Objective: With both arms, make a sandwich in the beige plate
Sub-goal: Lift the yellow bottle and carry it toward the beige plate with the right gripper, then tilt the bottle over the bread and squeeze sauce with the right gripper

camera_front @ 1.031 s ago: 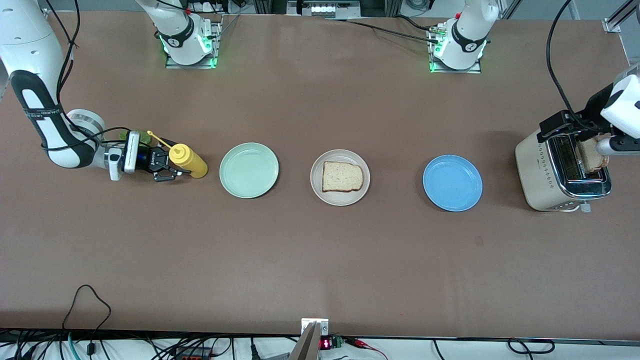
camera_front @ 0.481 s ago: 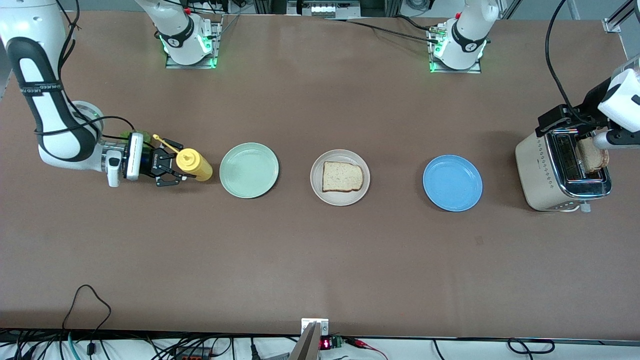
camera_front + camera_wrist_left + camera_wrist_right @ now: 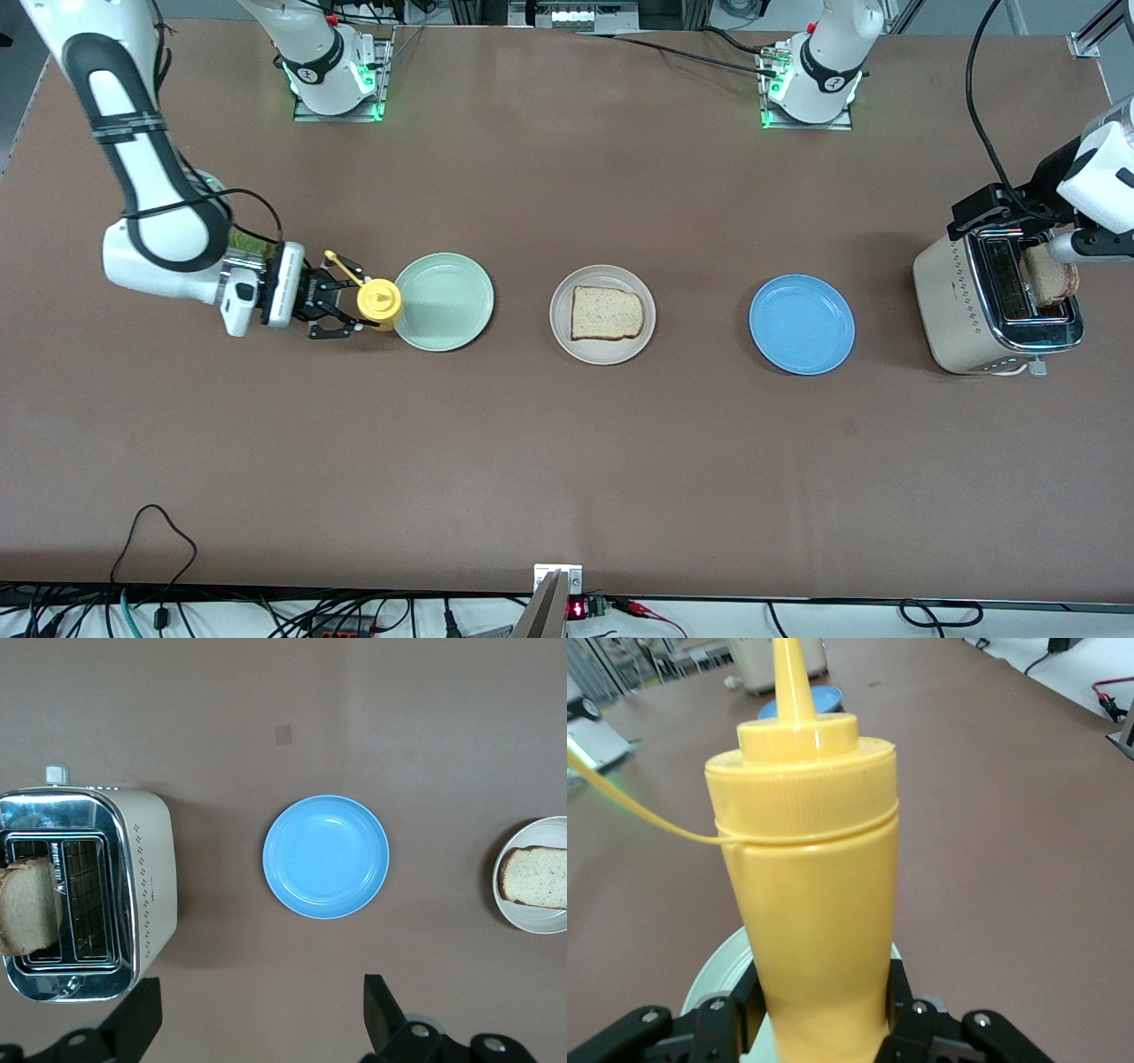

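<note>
Yellow plastic fills the right wrist view: a squeeze bottle [image 3: 811, 895] with a pointed nozzle stands clamped between the black fingers [image 3: 908, 1019] of the right gripper [image 3: 341, 306], which holds it well above the table at the edge of the mint-green plate [image 3: 441, 301], toward the right arm's end of the table. A thin yellow cap strap sticks out from the bottle's neck. Something green shows just above the right wrist, too hidden to name. The beige plate [image 3: 602, 315] sits in the middle of the row of three plates, and one slice of bread [image 3: 606, 313] lies flat on it, with no lettuce and no second slice on top. Beside it, toward the left arm's end, lies the blue plate [image 3: 802, 324], bare. Past that stands a cream and chrome toaster [image 3: 974, 310] with a second slice of bread [image 3: 1048, 276] sticking up out of one slot. The left gripper [image 3: 257, 1028] hangs over the table by the toaster, its jaws spread wide with nothing between them; the left wrist view looks straight down on the toaster, the blue plate and part of the beige plate.
</note>
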